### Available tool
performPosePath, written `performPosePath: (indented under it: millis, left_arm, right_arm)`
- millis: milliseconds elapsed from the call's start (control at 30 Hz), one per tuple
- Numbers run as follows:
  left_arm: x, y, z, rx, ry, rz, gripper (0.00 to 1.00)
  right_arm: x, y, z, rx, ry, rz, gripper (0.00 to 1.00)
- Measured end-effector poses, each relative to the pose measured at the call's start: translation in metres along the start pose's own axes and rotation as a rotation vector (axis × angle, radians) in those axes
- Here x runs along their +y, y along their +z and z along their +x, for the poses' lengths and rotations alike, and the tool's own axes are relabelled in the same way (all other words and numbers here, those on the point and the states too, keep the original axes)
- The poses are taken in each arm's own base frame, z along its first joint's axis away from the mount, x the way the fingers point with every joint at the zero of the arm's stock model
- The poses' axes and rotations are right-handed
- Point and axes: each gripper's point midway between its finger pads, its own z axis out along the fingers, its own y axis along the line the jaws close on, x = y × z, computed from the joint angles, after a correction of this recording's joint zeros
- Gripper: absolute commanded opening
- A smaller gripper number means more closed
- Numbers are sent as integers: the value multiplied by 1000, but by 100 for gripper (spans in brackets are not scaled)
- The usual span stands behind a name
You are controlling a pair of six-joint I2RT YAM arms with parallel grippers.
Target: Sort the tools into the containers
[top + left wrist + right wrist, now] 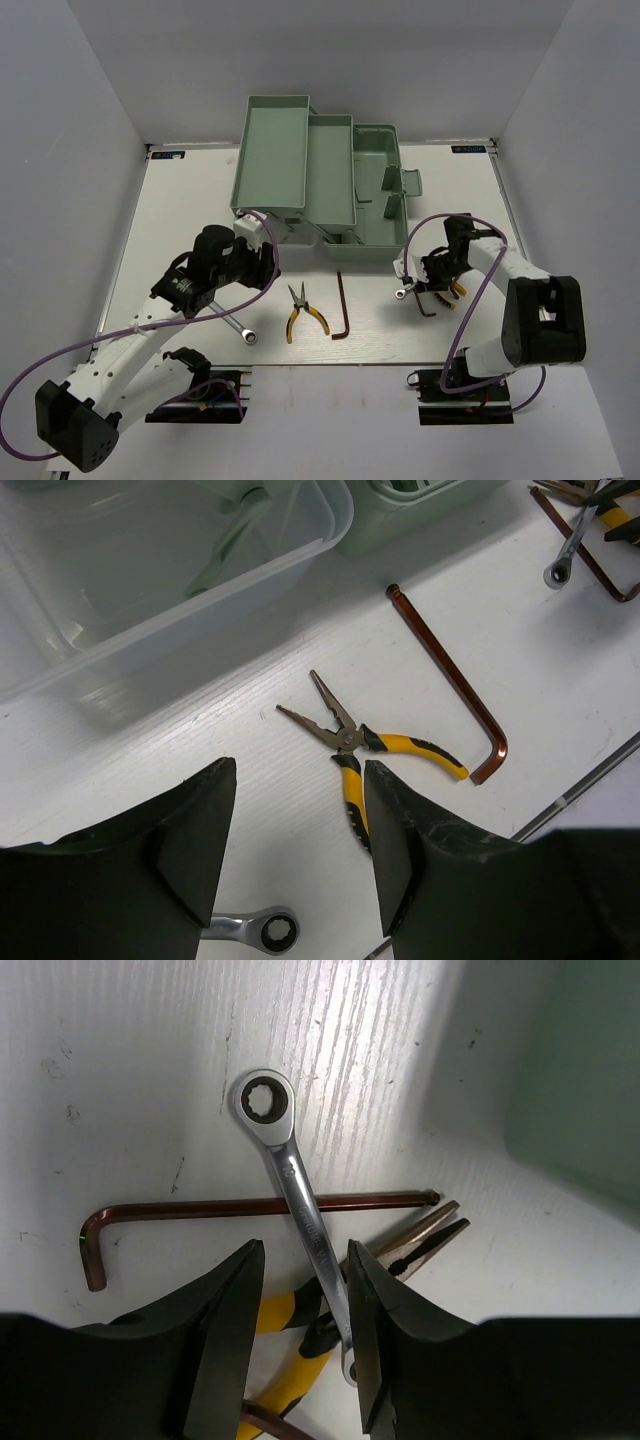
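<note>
The mint-green toolbox point(318, 180) stands open at the back with its trays stepped out. My left gripper point(298, 770) hovers open above the table, near the toolbox's left front point(266, 264). Below it lie a silver wrench point(262, 930), yellow-black pliers point(345, 738) and a brown hex key point(450, 680). My right gripper point(303, 1252) is low over a pile at the right point(432, 277). It is open, its fingers astride a second wrench point(290, 1170) that rests against the right finger. This wrench lies across pliers point(425, 1238) and a hex key point(200, 1208).
A translucent tray of the toolbox sits just beyond my left gripper. A toolbox wall point(580, 1080) rises close behind the pile. White enclosure walls stand on both sides. The table's front edge point(330, 362) runs just below the loose tools.
</note>
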Motion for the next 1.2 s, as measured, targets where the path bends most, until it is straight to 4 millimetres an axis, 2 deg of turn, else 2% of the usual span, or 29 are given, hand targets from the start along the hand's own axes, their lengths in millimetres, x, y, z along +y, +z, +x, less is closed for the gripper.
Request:
performPosePath:
  millis: [267, 433, 667, 800, 900, 1067, 1200]
  left_arm:
    - [0, 1, 1, 7, -2, -1, 65]
    - [1, 3, 3, 16, -3, -2, 65]
    - [3, 4, 4, 21, -6, -15, 65]
    - [5, 5, 4, 19, -40, -32, 65]
    - [6, 3, 7, 17, -109, -54, 65]
    - [12, -2, 26, 60, -275, -129, 65]
    - [18, -6, 37, 91, -400, -209, 66]
  right_arm:
    - [5, 13, 11, 3, -20, -65, 45]
    - [-6, 14, 15, 9, -41, -65, 43]
    - [-8, 13, 20, 31, -51, -100, 31]
    - [-4, 12, 22, 39, -50, -123, 28]
    - [0, 11, 22, 40, -50, -144, 20]
    - [4, 10, 21, 41, -26, -159, 0]
    - [6, 9, 19, 36, 42, -157, 0]
